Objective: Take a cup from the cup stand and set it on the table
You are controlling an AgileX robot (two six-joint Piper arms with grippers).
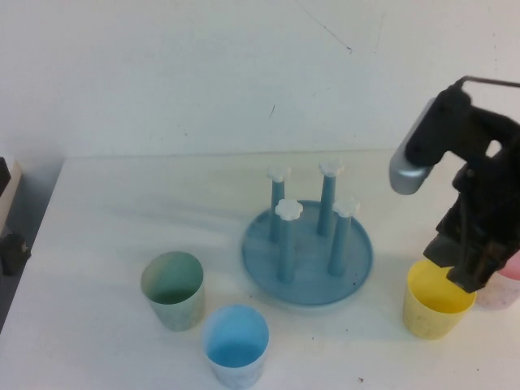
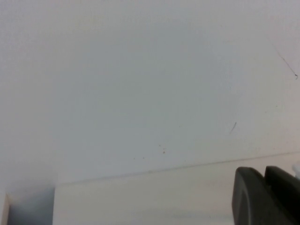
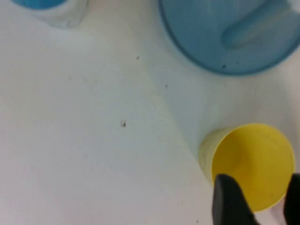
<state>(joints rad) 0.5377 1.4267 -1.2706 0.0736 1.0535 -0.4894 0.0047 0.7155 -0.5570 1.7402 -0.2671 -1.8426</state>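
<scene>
The yellow cup [image 1: 437,310] stood upright and empty on the table [image 1: 114,227], to the right of the stand [image 1: 307,253] and clear of it. The right gripper [image 1: 465,280] hung over the cup's far right rim; in the right wrist view its fingers [image 3: 229,199] stood apart, in the air above the cup [image 3: 251,164], so it was open. A pink cup [image 1: 502,291] sat just beside the yellow one, mostly hidden by the arm. The stand's four pegs carried no cups, and its tray held nothing else. Left of the stand stood an empty green cup [image 1: 172,290], and near it, closer to the robot, an empty blue cup [image 1: 235,345]. The left gripper [image 2: 265,197] was off at the table's left side, its fingers closed together on nothing.
</scene>
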